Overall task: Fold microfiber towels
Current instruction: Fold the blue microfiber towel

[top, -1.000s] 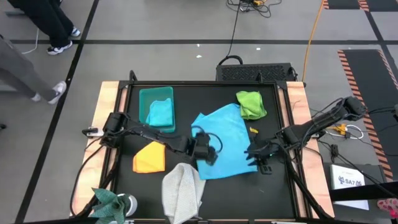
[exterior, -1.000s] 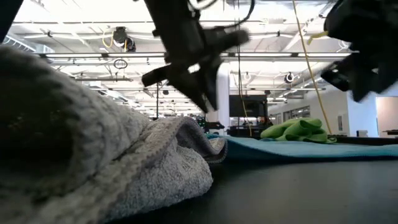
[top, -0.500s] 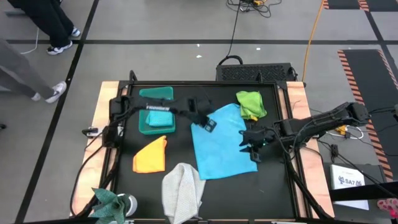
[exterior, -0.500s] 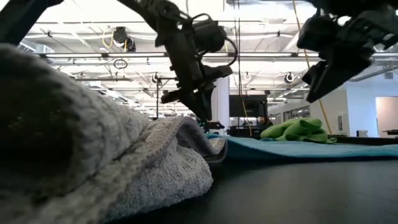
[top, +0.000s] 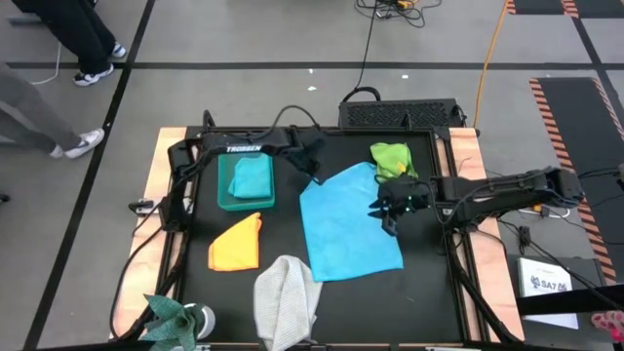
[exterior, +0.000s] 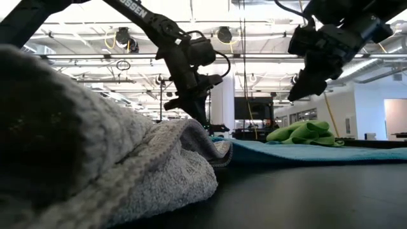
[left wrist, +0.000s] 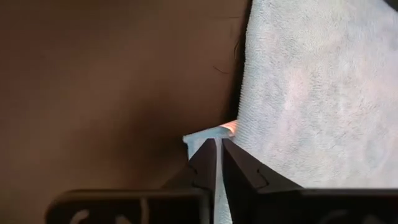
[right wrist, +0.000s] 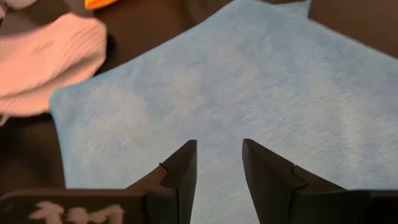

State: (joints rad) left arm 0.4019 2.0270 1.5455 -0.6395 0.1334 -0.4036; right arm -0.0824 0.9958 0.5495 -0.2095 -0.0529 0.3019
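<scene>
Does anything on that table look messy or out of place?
Yes. The grey towel lies crumpled and hangs over the table's near edge, and the lime green towel sits bunched up in the far corner.

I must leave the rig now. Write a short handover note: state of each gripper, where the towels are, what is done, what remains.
Left gripper: fingers slightly apart at the far-left corner of the light blue towel, which lies spread flat mid-table.
Right gripper: open, above that towel's right edge, holding nothing.
Teal towel: in the bin. Orange-yellow towel: front left. Grey towel: crumpled at the front edge. Green towel: bunched, far right.
Done: blue towel spread. Left: fold it; the others look unfolded or loosely folded.
</scene>
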